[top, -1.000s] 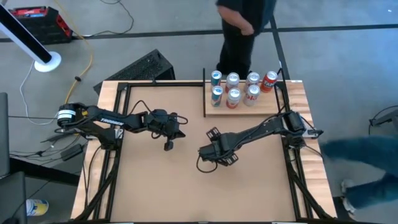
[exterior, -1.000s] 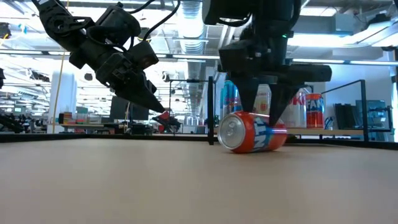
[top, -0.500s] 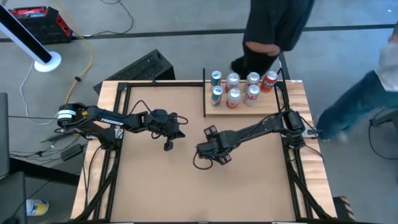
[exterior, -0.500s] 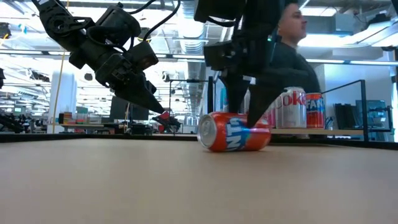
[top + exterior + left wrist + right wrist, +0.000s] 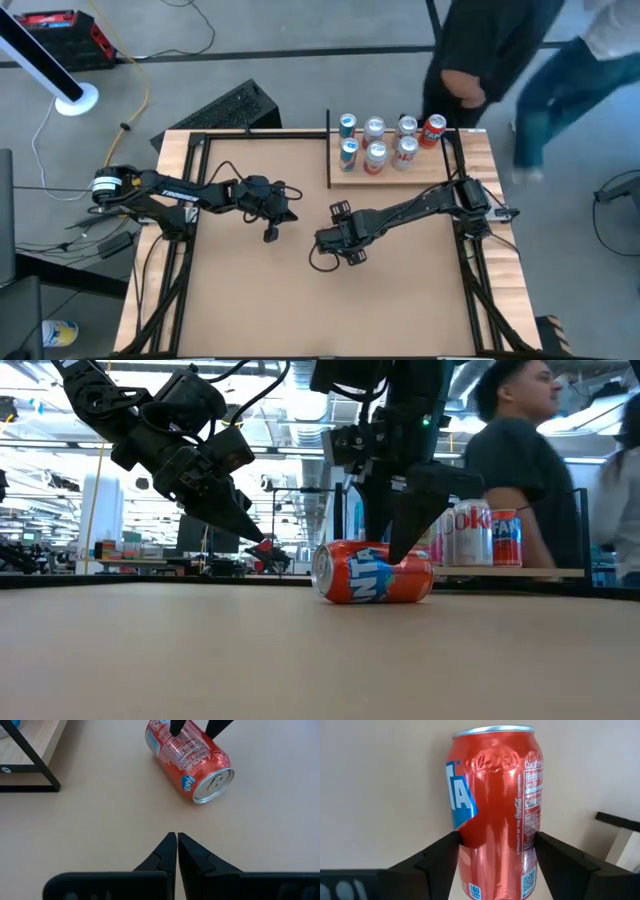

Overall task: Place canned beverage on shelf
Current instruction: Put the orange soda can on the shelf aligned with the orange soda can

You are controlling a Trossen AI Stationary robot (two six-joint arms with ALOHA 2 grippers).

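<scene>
Orange Fanta can lies on its side mid-table, "Fanta" logo and Coca-Cola Company print readable. My right gripper straddles it, fingers spread to can width, touching both sides. Left gripper is pinched closed, empty, hovering nearby. Shelf holds a Coke can among others.

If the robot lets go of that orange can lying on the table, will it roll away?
Probably not. The orange can lies on its side on the smooth table, so a nudge could roll it. The right gripper has a finger on each side, which likely steadies it. Its shiny skin looks slippery and a bit dented, so a hard squeeze might crush it.
</scene>
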